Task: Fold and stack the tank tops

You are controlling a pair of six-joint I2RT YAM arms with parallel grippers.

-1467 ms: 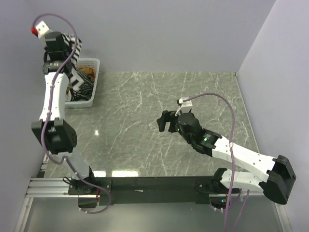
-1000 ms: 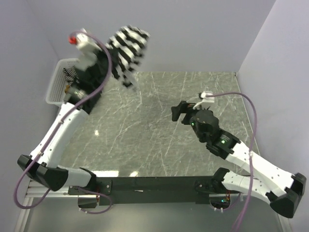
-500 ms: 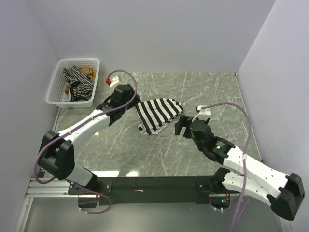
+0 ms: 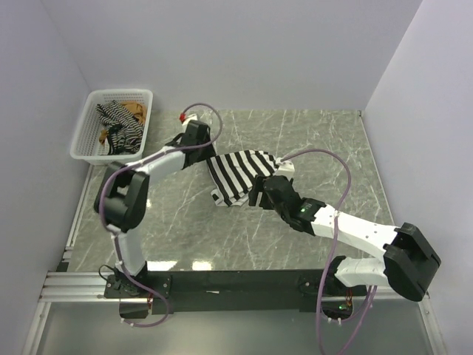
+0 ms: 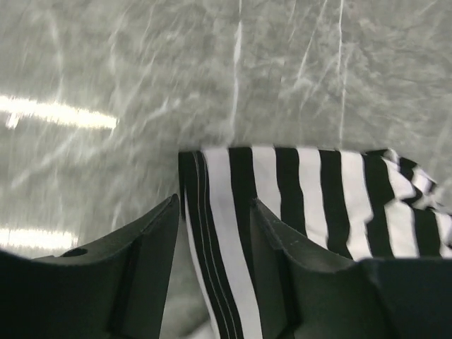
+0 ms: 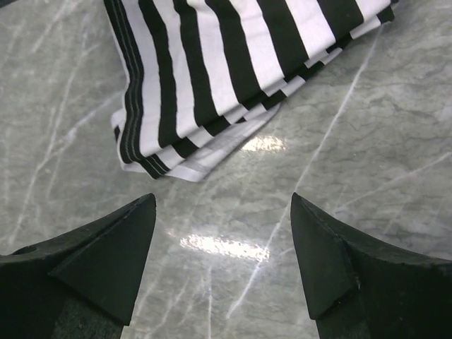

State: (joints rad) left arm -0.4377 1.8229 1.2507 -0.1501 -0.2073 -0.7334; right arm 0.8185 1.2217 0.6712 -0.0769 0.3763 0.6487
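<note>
1. Black-and-white stripes mark the tank top [image 4: 240,174] that lies flat on the grey-green marbled surface [image 4: 177,229], close to its middle.
2. The wrist view from the right shows this top [image 6: 212,70] resting in several layers, with a white under-layer poking out along its near edge.
3. The left tool [image 5: 212,212] sits low at the top's left edge. Its two dark fingers [image 5: 152,240] stand apart, and the dark-bound hem lies on the surface below them without being pinched.
4. The right tool [image 6: 222,205] hovers just on the near side of the top over bare surface. Its fingers [image 6: 113,247] are spread wide and hold nothing.
5. A white mesh basket [image 4: 80,151] stands at the far left corner, well apart from the striped top.
6. Crumpled inside it are a thin dark striped top [image 4: 118,127] and a tan-brown top [image 4: 135,109].
</note>
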